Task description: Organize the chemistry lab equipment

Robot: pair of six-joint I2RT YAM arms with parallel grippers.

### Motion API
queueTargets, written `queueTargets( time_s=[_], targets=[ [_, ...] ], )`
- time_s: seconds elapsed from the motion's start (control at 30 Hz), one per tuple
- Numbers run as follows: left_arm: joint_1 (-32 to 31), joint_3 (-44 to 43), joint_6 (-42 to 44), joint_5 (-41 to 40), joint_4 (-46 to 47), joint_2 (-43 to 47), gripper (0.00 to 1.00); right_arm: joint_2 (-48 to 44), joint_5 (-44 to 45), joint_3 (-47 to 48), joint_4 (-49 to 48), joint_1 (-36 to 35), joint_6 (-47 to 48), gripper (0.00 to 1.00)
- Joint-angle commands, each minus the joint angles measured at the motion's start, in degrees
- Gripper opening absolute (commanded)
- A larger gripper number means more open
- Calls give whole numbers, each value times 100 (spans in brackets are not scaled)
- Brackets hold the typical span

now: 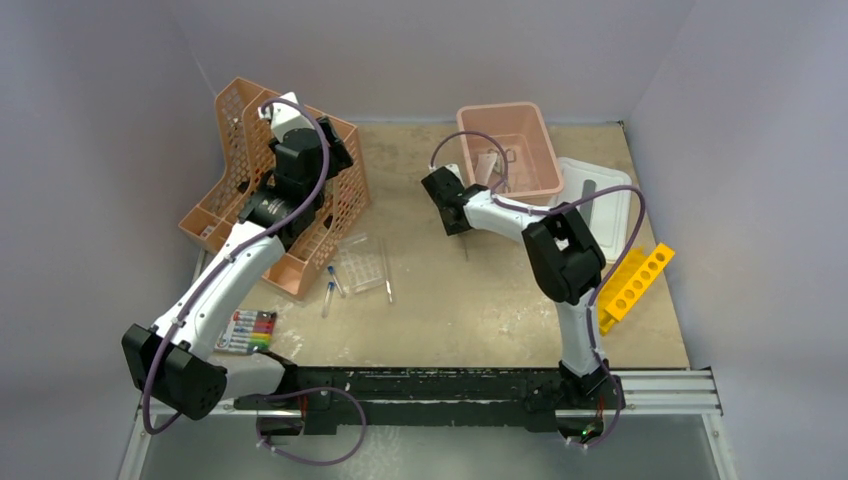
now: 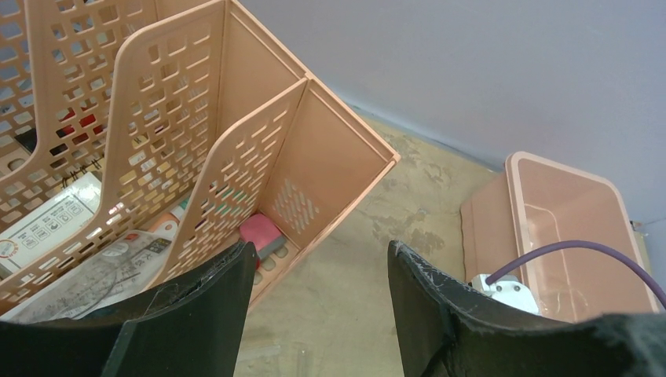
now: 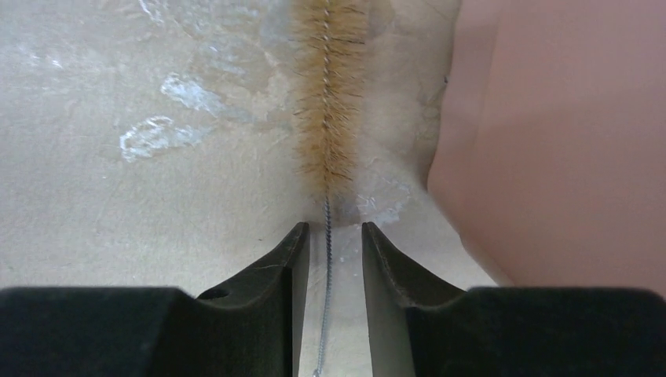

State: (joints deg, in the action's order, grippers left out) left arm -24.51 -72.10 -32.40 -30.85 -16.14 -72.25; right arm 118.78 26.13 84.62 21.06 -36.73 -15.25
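- Left end effector (image 2: 318, 259): jaws spread wide, holding nothing, at the orange file organiser (image 1: 232, 125), well left of the pink bin (image 1: 500, 108).
- Clear tube rack (image 1: 362, 262), blue-capped tubes (image 1: 330, 285) and a glass rod (image 1: 388, 288) lie on the desk (image 1: 450, 310), left of the bin and nearer the arms' bases.
- Right end effector (image 3: 334, 232): jaws narrow, straddling the wire stem of a test-tube brush (image 3: 328, 102) without visibly touching it, just left of the bin's wall.
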Motion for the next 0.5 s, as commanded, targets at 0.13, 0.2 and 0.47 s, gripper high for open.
queueTargets(
  time_s=[0.13, 0.2, 0.47],
  targets=[
    [-18, -98, -84, 10, 129, -24, 61, 135, -759, 299, -189, 81, 277, 28],
    [-18, -106, -77, 18, 130, -19, 61, 153, -1053, 291, -219, 131, 276, 25],
    [-18, -96, -65, -8, 96, 11, 61, 128, -1465, 343, -270, 179, 311, 0]
  ],
)
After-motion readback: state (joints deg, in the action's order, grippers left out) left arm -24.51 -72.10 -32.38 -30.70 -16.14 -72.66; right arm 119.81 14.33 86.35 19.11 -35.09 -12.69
